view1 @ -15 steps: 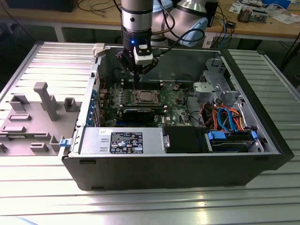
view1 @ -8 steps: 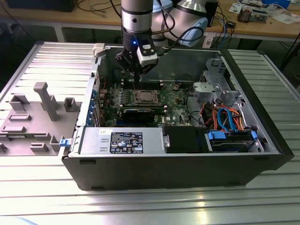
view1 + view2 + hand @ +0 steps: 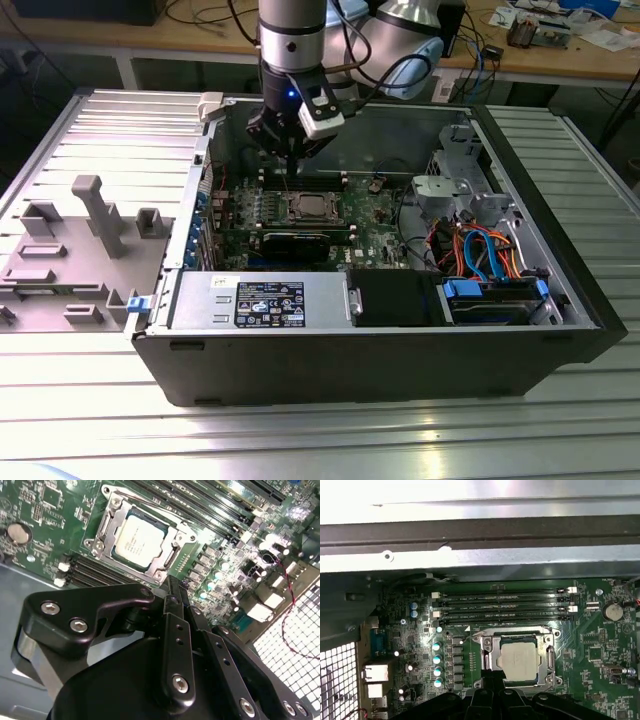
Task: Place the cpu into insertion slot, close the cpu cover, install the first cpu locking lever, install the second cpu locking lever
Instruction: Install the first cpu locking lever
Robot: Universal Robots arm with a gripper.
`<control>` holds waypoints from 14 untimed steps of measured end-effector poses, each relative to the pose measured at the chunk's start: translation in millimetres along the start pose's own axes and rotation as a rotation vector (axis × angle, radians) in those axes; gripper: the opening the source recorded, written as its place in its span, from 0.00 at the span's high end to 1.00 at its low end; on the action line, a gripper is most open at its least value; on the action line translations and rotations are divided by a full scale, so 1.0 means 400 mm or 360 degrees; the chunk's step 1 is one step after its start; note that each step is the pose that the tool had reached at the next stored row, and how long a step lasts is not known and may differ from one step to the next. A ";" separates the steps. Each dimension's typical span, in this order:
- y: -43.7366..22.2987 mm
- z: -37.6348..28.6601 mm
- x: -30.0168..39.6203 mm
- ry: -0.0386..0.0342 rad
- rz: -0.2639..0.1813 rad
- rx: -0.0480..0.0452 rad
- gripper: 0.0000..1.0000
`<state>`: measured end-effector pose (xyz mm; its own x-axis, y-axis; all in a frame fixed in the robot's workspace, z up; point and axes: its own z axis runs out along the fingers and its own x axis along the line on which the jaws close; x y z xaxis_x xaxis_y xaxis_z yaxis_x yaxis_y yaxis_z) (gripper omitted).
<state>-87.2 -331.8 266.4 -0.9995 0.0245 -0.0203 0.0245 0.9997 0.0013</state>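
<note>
While the hand hangs low over the motherboard, its two black fingers are pressed together to a narrow point and hold nothing. I judge that they are closed because there is nothing to carry: the cpu already lies flat in its slot, very near the fingertips but apart from them. A closed tip also seems suited to pushing on thin metal parts beside the socket.

Around the chip lies the cpu cover. It is down, and the silver top shows through its square window. Whether the locking levers are hooked, I cannot tell.

Both wrist views show the chip and the frame closely. The first wrist view adds the rows of memory slots beyond the socket and a round coin battery. The second wrist view shows how the fingers meet.

The exterior view gives the wider layout. There the chip is at about five o'clock from the hand, and a black card lies further along that line. The power supply is at six o'clock, at the near wall of the open computer case. A grey fixture stands at about eight o'clock, outside the case, on the ribbed metal table.
</note>
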 end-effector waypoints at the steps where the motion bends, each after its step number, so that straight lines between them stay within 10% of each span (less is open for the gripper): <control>1: 0.000 0.001 0.005 0.0000 -0.0007 -0.0001 0.89; 8: 0.002 0.002 0.040 0.0000 -0.0020 -0.0002 0.89; 14: 0.002 0.005 0.044 0.0000 -0.0169 -0.0005 0.89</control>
<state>-104.9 -330.4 263.9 -0.9964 -0.0819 -0.0205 -0.0819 0.9966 0.0023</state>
